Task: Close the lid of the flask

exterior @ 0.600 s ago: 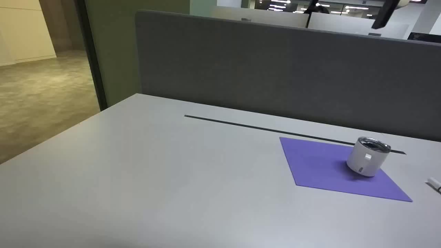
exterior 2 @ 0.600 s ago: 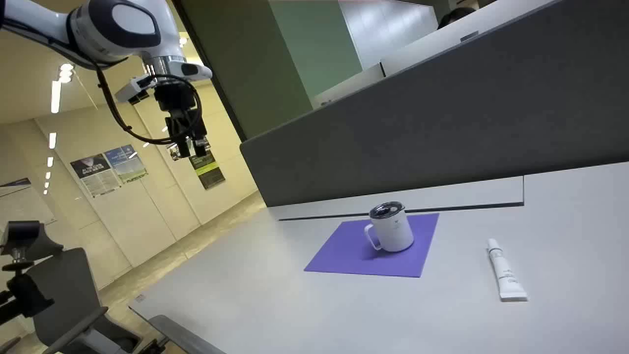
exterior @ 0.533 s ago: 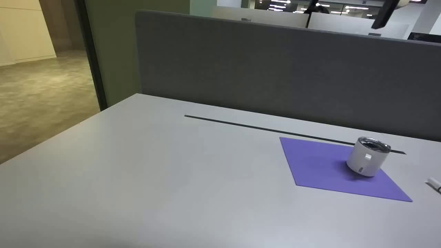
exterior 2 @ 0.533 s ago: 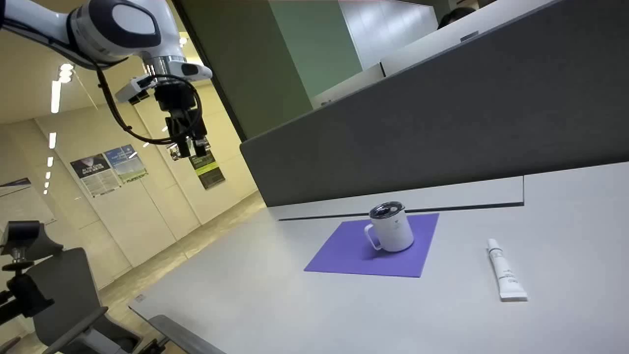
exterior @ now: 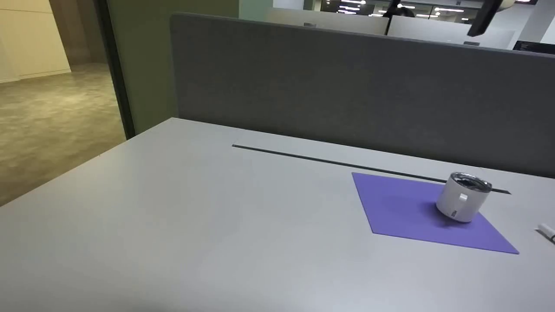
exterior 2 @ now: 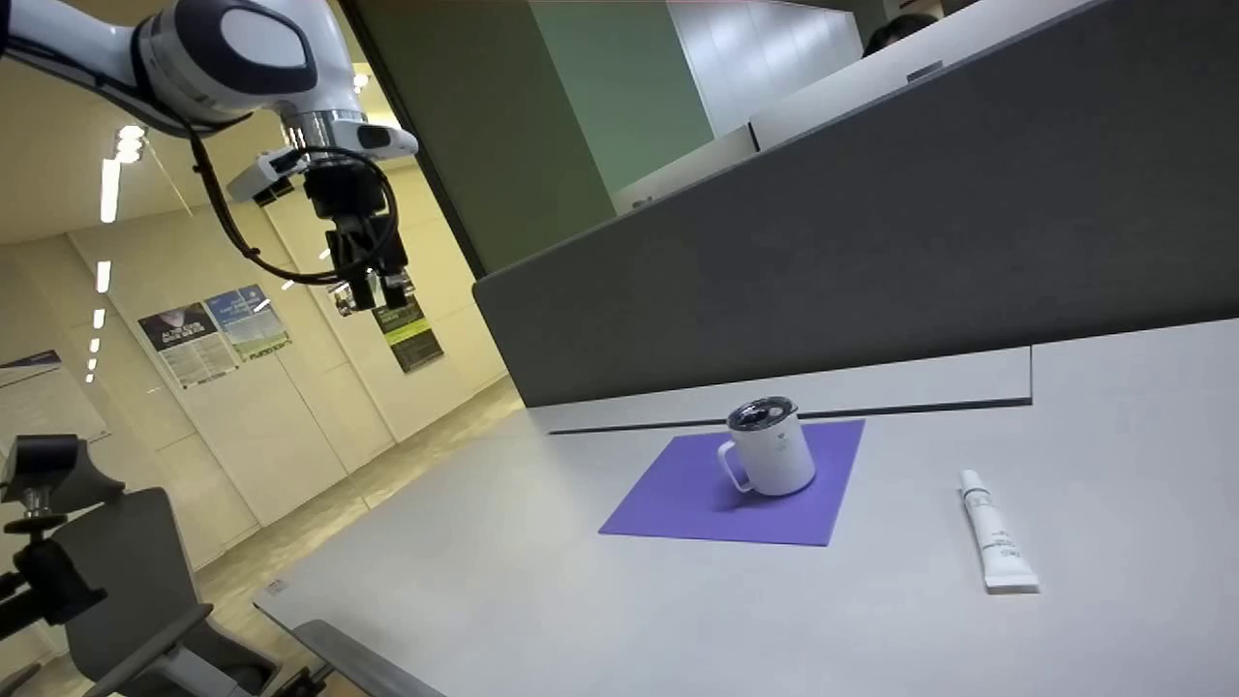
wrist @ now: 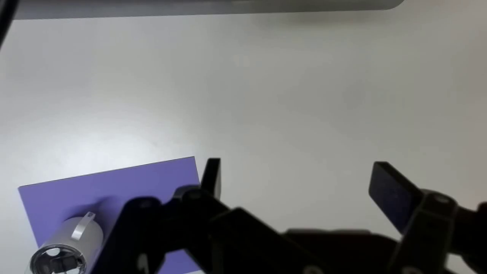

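In an exterior view, a cylindrical white mug (exterior: pixel 458 204) with a glossy, see-through lid (exterior: pixel 470 182) stands upright on a thin purple mat (exterior: pixel 396 208). In an exterior view, a flat-ended tube (exterior 2: pixel 997 538) lies on the smooth table (exterior 2: pixel 542 600). In the wrist view, the gripper (wrist: pixel 296 177) gapes, its blocky fingers (wrist: pixel 392 195) well apart.

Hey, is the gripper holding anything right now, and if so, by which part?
Nothing is held: the gripper is open with nothing between its jaws, and the white mug stands apart from it on the purple mat.
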Tool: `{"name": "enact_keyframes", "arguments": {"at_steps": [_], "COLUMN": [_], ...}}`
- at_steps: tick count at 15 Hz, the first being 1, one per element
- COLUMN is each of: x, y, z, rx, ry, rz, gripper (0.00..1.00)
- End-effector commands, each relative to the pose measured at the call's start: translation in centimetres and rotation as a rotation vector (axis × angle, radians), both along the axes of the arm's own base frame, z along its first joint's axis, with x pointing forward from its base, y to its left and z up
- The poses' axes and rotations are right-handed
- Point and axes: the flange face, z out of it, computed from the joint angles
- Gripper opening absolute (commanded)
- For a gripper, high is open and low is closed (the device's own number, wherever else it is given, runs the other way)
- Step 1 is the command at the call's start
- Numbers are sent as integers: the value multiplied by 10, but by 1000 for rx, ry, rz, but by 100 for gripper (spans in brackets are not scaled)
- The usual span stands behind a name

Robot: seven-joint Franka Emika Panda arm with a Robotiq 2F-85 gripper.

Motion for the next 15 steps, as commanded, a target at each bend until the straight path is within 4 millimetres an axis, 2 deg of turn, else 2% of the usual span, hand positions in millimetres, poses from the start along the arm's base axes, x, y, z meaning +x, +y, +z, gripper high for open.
{"name": "enact_keyframes", "arguments": {"at_steps": [1, 4, 8, 10, 11, 13, 15], "x": [0, 0, 26, 43, 50, 67, 84], "y": [0, 0, -49, -83, -98, -129, -158], "z": [0, 0, 12, 18, 21, 28, 33], "rx": [0, 0, -191, -316, -367, -479, -559], "ry": [1, 1, -79, -113, -128, -164, -203], "rz": [0, 0, 50, 71, 80, 89, 91], "gripper": [100, 100, 100, 100, 79, 68, 53]}}
